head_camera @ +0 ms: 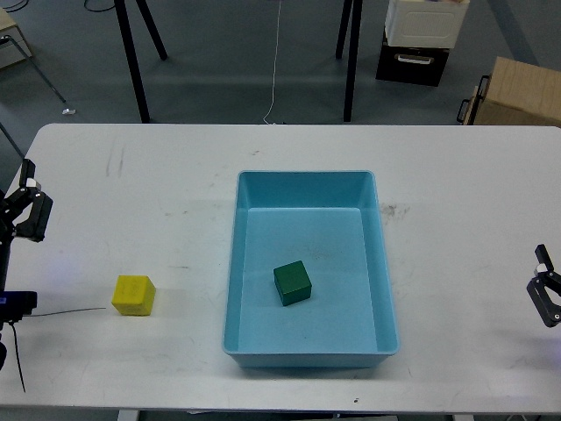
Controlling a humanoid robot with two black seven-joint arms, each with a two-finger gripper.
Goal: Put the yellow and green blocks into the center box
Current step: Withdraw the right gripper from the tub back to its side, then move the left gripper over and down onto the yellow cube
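- Center box (386,263): a light blue tray with low sloped walls, lying in the middle of the white worktop (158,193), long side running away from me. It already holds one of the two cubes, so I judge the task half complete.
- Green block (292,283): resting on the tray floor, slightly nearer my end and left of the floor's middle, clear of every wall. This part is done.
- Yellow block (133,295): sitting on the bare worktop, well to the left of the tray and apart from it, touched by nothing. This part is left: it has yet to be lifted, carried right over the rim, and released inside.
- Left claw (26,210): at the left edge of the worktop, beyond the yellow block and apart from it; it carries nothing, and its fingers are spread. Being on the nearer side, it seems the natural one for the pick.
- Right claw (549,294): at the right edge, well apart from the tray, fingers parted and empty.
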